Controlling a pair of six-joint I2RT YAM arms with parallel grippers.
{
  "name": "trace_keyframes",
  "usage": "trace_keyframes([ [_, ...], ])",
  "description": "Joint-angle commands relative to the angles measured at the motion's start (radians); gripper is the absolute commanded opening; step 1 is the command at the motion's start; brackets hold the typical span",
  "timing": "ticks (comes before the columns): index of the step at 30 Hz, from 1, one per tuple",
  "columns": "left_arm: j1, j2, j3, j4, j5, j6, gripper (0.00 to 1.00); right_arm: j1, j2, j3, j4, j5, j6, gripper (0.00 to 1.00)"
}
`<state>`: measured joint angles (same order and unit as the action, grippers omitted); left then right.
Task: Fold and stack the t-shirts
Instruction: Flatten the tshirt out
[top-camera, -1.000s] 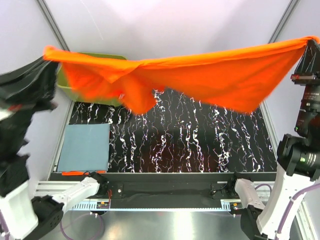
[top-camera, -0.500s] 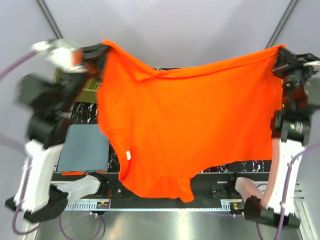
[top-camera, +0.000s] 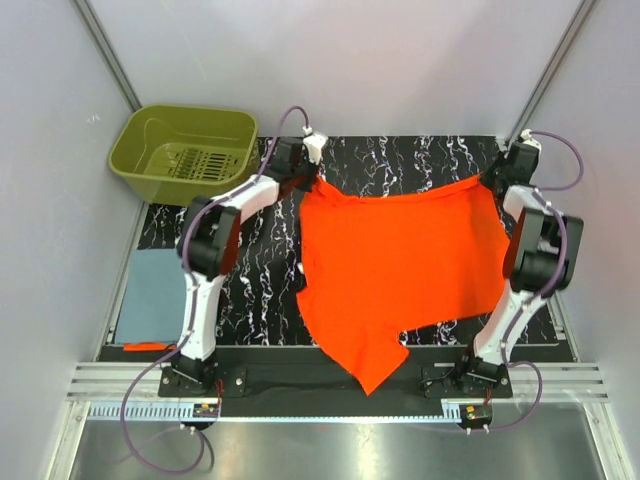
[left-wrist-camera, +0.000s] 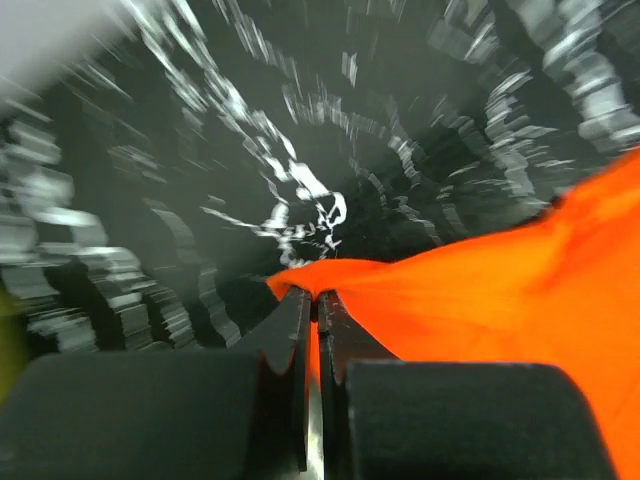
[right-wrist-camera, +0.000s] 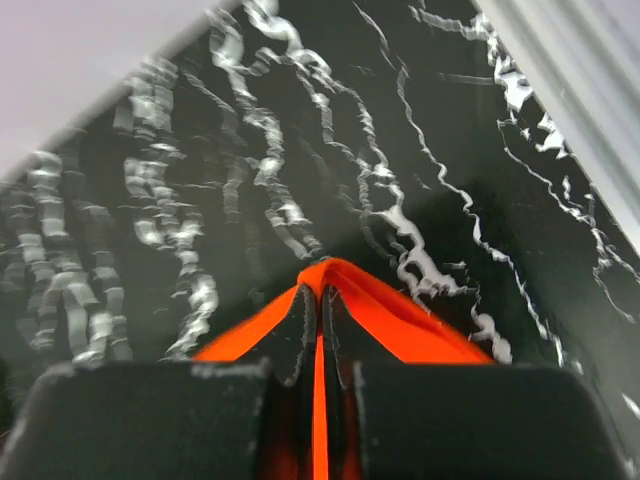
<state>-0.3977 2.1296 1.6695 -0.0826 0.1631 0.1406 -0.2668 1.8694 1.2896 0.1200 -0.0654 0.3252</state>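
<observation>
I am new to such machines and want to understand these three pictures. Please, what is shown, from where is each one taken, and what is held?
You see two robot arms bolted at the near edge. The big picture looks down from above. The other two come from a camera on each wrist. The left pincer and the right pincer are both shut on far corners of the orange t-shirt, which is spread over the black marbled table. A folded blue-grey t-shirt lies at the left, and a green basket stands in the far left corner.
</observation>
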Motion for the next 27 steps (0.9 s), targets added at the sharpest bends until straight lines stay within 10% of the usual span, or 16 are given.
trace_keyframes([
  [1,0.003,0.085,0.186,0.057,0.068,-0.111,0.00,-0.018,0.132,0.247,-0.003,-0.011,-0.058,0.00],
  [12,-0.001,0.148,0.245,0.101,0.041,-0.337,0.00,-0.031,0.194,0.352,-0.180,0.287,-0.002,0.00],
  [27,-0.001,-0.402,0.145,-0.204,-0.040,-0.211,0.00,-0.026,-0.050,0.252,-0.238,0.122,0.080,0.00],
])
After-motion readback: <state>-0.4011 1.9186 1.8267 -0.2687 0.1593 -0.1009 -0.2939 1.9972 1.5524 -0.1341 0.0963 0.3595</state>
